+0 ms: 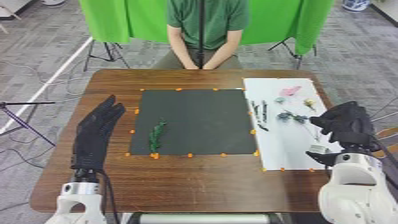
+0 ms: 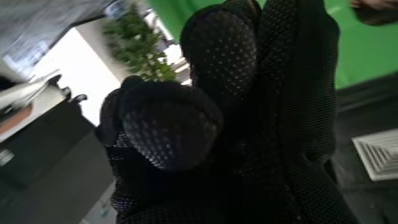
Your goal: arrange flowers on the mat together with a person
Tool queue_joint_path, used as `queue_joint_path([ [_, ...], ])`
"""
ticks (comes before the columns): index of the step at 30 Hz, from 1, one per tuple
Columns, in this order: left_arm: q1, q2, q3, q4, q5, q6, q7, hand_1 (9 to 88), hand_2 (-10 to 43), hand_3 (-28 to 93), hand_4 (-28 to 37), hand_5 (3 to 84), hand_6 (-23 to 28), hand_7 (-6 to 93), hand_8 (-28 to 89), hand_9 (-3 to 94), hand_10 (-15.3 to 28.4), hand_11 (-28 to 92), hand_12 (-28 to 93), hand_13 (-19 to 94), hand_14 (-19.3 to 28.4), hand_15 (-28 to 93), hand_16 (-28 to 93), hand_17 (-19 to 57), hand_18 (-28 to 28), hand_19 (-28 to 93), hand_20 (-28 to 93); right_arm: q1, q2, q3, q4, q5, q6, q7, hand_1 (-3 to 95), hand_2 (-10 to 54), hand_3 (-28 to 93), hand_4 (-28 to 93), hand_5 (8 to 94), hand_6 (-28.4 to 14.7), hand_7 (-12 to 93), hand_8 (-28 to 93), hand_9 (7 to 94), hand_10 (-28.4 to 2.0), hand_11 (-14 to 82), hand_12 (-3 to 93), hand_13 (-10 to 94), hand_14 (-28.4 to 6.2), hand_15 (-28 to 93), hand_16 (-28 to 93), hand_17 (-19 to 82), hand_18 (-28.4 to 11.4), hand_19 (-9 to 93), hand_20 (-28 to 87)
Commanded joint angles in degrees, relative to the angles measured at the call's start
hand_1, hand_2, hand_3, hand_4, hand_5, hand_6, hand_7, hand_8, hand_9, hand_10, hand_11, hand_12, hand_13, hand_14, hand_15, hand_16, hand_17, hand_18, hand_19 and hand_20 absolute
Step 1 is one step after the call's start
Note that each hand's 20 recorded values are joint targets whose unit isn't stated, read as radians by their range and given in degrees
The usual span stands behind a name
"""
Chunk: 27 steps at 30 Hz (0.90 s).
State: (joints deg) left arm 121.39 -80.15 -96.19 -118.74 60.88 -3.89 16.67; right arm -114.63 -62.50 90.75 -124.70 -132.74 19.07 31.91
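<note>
In the head view my left hand [image 1: 95, 132] lies left of the dark mat [image 1: 195, 122], open, its fingers straight. Over the right edge of the white sheet [image 1: 284, 157] is my right hand [image 1: 349, 125], nearly closed. A green sprig [image 1: 157, 135] lies on the dark mat's left part. On the white sheet are a pink flower [image 1: 290, 91], a pale yellow flower [image 1: 309, 103], a bluish flower [image 1: 285, 116] close to my right hand, and dark green stems [image 1: 264, 111]. The black glove of my right hand [image 2: 266, 115] is near in the right wrist view, fingers nearly closed, thumb in front.
Small orange pieces [image 1: 179, 89] line the edges of the dark mat and white sheet. The brown wooden table [image 1: 213, 187] extends around both. Behind it hangs a green curtain [image 1: 107, 20] on stands. A leafy plant [image 2: 142, 42] is farther off in the right wrist view.
</note>
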Motion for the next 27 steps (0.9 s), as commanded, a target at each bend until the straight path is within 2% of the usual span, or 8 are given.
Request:
queue_joint_path([
  [1, -0.05, 0.79, -0.02, 0.38, -0.41, 0.18, -1.18, 24.0, -5.4, 66, -23.6, 43.7, 2.8, 7.5, -6, 43.0, 12.2, 11, 12, 32, 14.6, 8, 2, 5.7, 10.4, 1, 17, 10.03, -6.69, -12.63, -0.41, -0.61, -1.61, -2.16, 90.1, -9.5, -28, 35, 93.5, 2.6, 19, 8, 93.7, -9.9, 40.3, 14.5, 94, -1.8, 61, 22, 55, -18.5, 91, 31],
  [4, -0.18, 1.20, 0.04, 0.38, -0.16, -0.20, -1.34, 24.0, -5.4, 66, -23.5, 43.6, 2.8, 7.5, -6, 43.0, 12.2, 11, 12, 31, 14.6, 8, 2, 5.7, 10.4, 1, 17, 13.51, -8.98, -17.34, 1.70, -1.01, -3.10, -3.53, 90.2, -9.5, -28, 35, 93.4, 2.5, 19, 8, 93.7, -9.9, 40.7, 14.4, 94, -1.9, 62, 22, 55, -18.6, 91, 31],
  [13, 0.32, 1.66, -0.25, 0.21, -0.23, 0.59, -1.55, 23.9, -5.6, 67, -23.6, 43.5, 2.8, 7.5, -6, 42.8, 12.1, 11, 12, 31, 14.6, 8, 2, 5.6, 10.4, 1, 17, 19.79, -14.04, -25.04, 10.30, -0.34, -6.23, -4.99, 90.1, -9.5, -28, 36, 93.5, 2.3, 19, 8, 93.7, -10.0, 42.1, 14.3, 94, -1.8, 63, 22, 55, -18.8, 92, 32],
  [17, 0.76, 2.42, -1.12, 0.59, -0.36, 1.67, -1.92, 23.9, -5.5, 66, -23.6, 43.4, 2.7, 7.3, -6, 42.8, 12.2, 11, 12, 31, 14.6, 8, 2, 5.6, 10.4, 1, 17, 21.79, -15.46, -27.49, 12.64, -0.81, -7.14, -4.87, 90.0, -9.5, -28, 37, 93.6, 2.2, 19, 8, 93.7, -10.0, 42.7, 14.2, 94, -1.8, 63, 22, 55, -18.9, 93, 32],
  [19, 1.11, 2.58, -1.58, 0.88, -0.68, 2.80, -1.87, 23.9, -5.4, 66, -23.7, 43.4, 2.7, 7.3, -6, 42.8, 12.2, 11, 12, 31, 14.5, 8, 2, 5.6, 10.5, 1, 17, 22.57, -16.10, -28.42, 13.78, -1.18, -7.46, -4.86, 90.0, -9.5, -28, 37, 93.6, 2.2, 20, 8, 93.7, -10.0, 42.9, 14.1, 94, -1.7, 64, 22, 55, -19.1, 93, 32],
  [20, 1.25, 2.67, -1.72, 0.96, -0.95, 3.59, -1.85, 23.9, -5.4, 66, -23.7, 43.4, 2.7, 7.4, -6, 42.8, 12.1, 11, 12, 31, 14.5, 8, 2, 5.6, 10.5, 1, 17, 22.94, -16.53, -28.76, 14.44, -1.41, -7.65, -4.78, 89.9, -9.5, -28, 37, 93.7, 2.2, 20, 8, 93.7, -9.9, 42.9, 14.1, 94, -1.7, 64, 22, 55, -19.1, 93, 32],
  [25, 1.81, 3.04, -2.27, 1.66, -2.86, 5.61, -1.50, 22.7, -4.1, 66, -24.6, 43.6, 2.7, 7.5, -6, 42.9, 12.2, 11, 12, 31, 14.4, 8, 1, 5.9, 9.9, 1, 16, 23.55, -18.26, -29.94, 17.13, -2.42, -8.40, -4.32, 89.9, -9.5, -28, 38, 93.7, 2.1, 20, 8, 93.7, -9.9, 43.3, 14.2, 94, -1.7, 64, 22, 55, -19.2, 93, 32],
  [27, 2.15, 2.92, -2.65, 1.78, -2.95, 5.97, -1.50, 21.8, -3.5, 66, -25.3, 43.7, 2.8, 7.5, -6, 43.0, 12.3, 11, 12, 32, 14.1, 8, 1, 6.1, 9.8, 1, 16, 23.42, -18.73, -30.56, 17.76, -2.32, -8.78, -4.28, 89.8, -9.5, -28, 38, 93.7, 2.2, 20, 8, 93.7, -9.9, 43.4, 14.2, 94, -1.7, 64, 22, 55, -19.2, 93, 32],
])
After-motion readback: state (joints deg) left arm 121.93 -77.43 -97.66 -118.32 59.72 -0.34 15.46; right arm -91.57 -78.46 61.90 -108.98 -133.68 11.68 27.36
